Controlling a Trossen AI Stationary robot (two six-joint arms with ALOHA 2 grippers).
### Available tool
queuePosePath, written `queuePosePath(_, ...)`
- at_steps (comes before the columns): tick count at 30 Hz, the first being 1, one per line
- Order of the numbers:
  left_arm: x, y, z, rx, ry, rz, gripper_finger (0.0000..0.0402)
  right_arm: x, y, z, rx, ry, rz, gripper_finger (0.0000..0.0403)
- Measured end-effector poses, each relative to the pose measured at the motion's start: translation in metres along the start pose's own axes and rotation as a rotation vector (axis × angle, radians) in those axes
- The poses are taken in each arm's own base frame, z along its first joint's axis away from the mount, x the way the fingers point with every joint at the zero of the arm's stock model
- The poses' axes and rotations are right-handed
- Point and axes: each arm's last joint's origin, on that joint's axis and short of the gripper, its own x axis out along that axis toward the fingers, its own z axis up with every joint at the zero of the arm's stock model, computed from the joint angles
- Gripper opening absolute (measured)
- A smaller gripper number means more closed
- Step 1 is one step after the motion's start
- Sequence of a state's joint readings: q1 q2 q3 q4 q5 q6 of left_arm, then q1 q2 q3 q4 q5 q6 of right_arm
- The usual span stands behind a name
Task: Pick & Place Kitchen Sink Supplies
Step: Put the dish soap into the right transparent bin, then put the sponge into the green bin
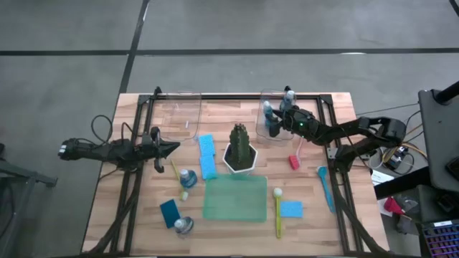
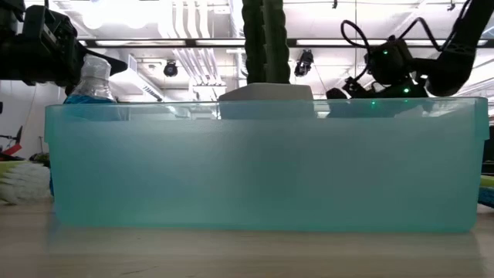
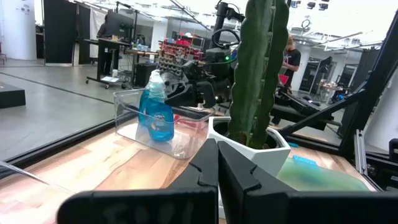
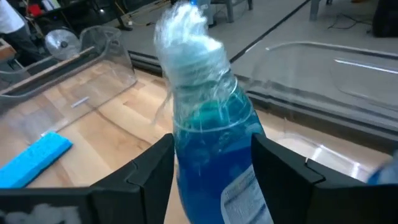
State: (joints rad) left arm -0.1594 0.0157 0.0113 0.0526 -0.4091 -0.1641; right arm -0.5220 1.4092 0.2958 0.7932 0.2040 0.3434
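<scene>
A clear bottle of blue liquid (image 4: 214, 155) stands between the fingers of my right gripper (image 1: 276, 123), inside the clear bin (image 1: 276, 136) at the far right; the left wrist view shows this bottle (image 3: 157, 115) upright, low in the bin. Another bottle (image 1: 289, 97) stands at the bin's far end. My left gripper (image 1: 171, 148) waits shut at the left, touching nothing. Two bottles (image 1: 188, 177) (image 1: 183, 226), blue sponges (image 1: 208, 158) (image 1: 291, 209) and brushes (image 1: 278, 211) (image 1: 326, 188) lie on the table. My right gripper has the bottle's body (image 4: 186, 162) between its two fingers, below the shoulder; no gap shows on either side. The fingers (image 4: 280, 171) come nearly level from the table's right. The bottle stands about upright in the bin; whether its base rests on the floor is hidden.
A plant in a white pot (image 1: 241, 148) stands mid-table, just left of the bin. A green tray (image 1: 234, 198) lies in front of it and fills the low view (image 2: 262, 170). A second clear bin (image 1: 178, 111) stands far left. A red brush (image 1: 294, 159) lies near the right arm.
</scene>
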Motion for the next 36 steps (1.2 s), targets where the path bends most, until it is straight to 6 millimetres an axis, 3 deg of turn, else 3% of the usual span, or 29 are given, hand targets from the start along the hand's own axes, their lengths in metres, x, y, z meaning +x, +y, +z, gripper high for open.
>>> queuePosePath(10, 0.0, 0.0, 0.0, 0.0, 0.0, 0.0, 0.0, -0.018, -0.003, 0.0, 0.028, -0.023, 0.006, 0.0203)
queuePosePath(18, 0.0, 0.0, 0.0, 0.0, 0.0, 0.0, 0.0, -0.03, 0.008, 0.013, 0.102, -0.081, 0.099, 0.0203)
queuePosePath(26, 0.0, 0.0, 0.0, 0.0, 0.0, 0.0, 0.0, -0.052, 0.025, 0.033, 0.233, -0.118, 0.22, 0.0203)
queuePosePath(36, 0.0, 0.0, 0.0, 0.0, 0.0, 0.0, 0.0, -0.099, 0.068, 0.084, 0.231, -0.021, 0.397, 0.0203)
